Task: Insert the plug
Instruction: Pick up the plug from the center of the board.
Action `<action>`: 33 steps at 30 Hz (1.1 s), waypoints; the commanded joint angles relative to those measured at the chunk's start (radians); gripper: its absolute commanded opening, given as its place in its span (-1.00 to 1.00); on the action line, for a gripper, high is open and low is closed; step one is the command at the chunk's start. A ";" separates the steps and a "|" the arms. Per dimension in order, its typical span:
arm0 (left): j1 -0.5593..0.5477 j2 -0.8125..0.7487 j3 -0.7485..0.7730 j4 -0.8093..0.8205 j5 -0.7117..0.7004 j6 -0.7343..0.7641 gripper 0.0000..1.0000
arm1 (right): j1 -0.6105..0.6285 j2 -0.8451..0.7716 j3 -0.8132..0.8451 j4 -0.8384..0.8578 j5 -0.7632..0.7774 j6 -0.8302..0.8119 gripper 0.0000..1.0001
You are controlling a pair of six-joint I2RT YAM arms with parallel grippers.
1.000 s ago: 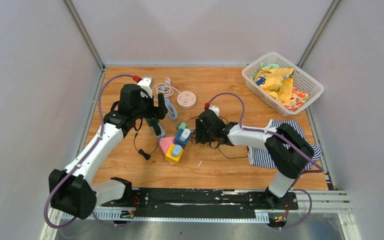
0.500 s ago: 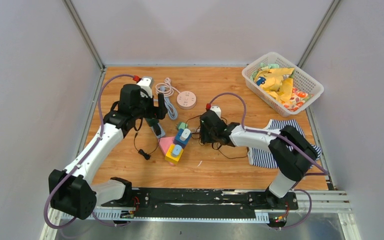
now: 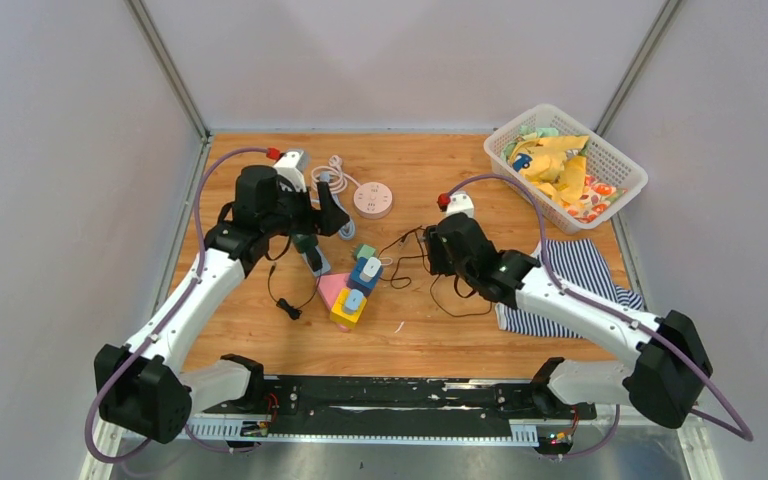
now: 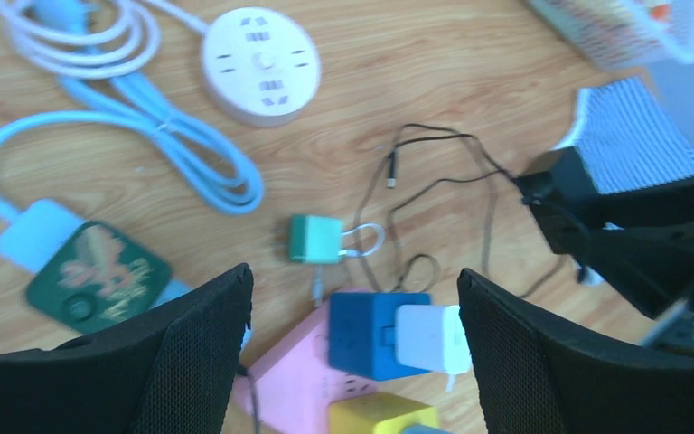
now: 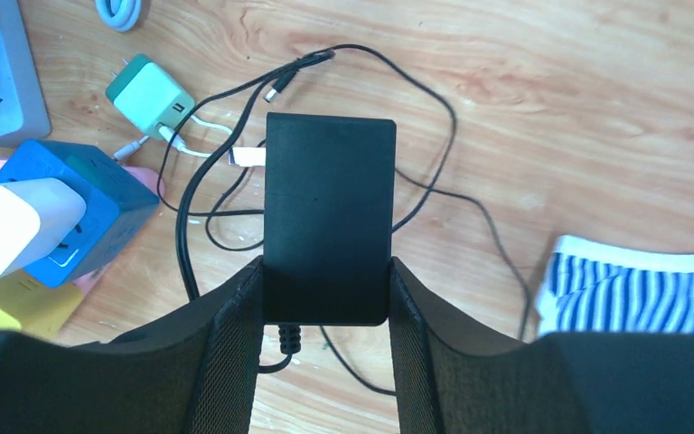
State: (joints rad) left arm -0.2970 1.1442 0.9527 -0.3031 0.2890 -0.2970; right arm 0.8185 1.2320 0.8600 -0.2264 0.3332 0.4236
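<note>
My right gripper (image 5: pixel 325 271) is shut on a black power adapter (image 5: pixel 328 194) and holds it above the wood, its thin black cable (image 5: pixel 452 194) trailing in loops. In the top view this gripper (image 3: pixel 432 250) is just right of the socket cluster. The cluster is a blue cube socket (image 3: pixel 365 273) with a white charger (image 4: pixel 429 336) plugged in its side, a pink power strip (image 3: pixel 332 288) and a yellow cube (image 3: pixel 348 308). My left gripper (image 4: pixel 354 289) is open and empty, hovering behind the blue cube (image 4: pixel 375 333); in the top view it (image 3: pixel 322 222) is left of the cluster.
A green charger (image 4: pixel 316 239) with a white lead lies beside the blue cube. A round pale socket (image 3: pixel 373 200) with coiled blue-white cable sits behind. A white basket (image 3: pixel 628 172) of cloths stands at the back right; a striped cloth (image 3: pixel 585 270) lies at the right.
My right arm has pulled back to the right with the black adapter, away from the blue cube, and its elbow has swung out. My left gripper has barely moved.
</note>
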 commanded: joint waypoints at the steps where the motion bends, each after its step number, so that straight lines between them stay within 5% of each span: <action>1: -0.004 0.025 0.059 0.084 0.212 -0.122 0.66 | 0.013 -0.045 0.069 -0.050 0.075 -0.168 -0.60; 6: -0.004 0.112 0.156 0.063 0.361 -0.161 0.52 | 0.012 -0.049 0.124 -0.002 0.066 -0.346 -0.64; 16: -0.004 0.165 0.220 0.282 0.504 -0.249 0.50 | 0.010 -0.048 0.224 0.176 -0.039 -0.641 -0.66; 33: -0.021 0.228 0.268 0.283 0.614 -0.249 0.64 | 0.010 -0.061 0.145 0.326 -0.317 -0.718 -0.70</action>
State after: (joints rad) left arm -0.2981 1.3472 1.2060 -0.0315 0.8288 -0.5343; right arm 0.8185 1.1847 1.0260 0.0059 0.0650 -0.2859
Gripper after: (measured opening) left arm 0.824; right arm 0.495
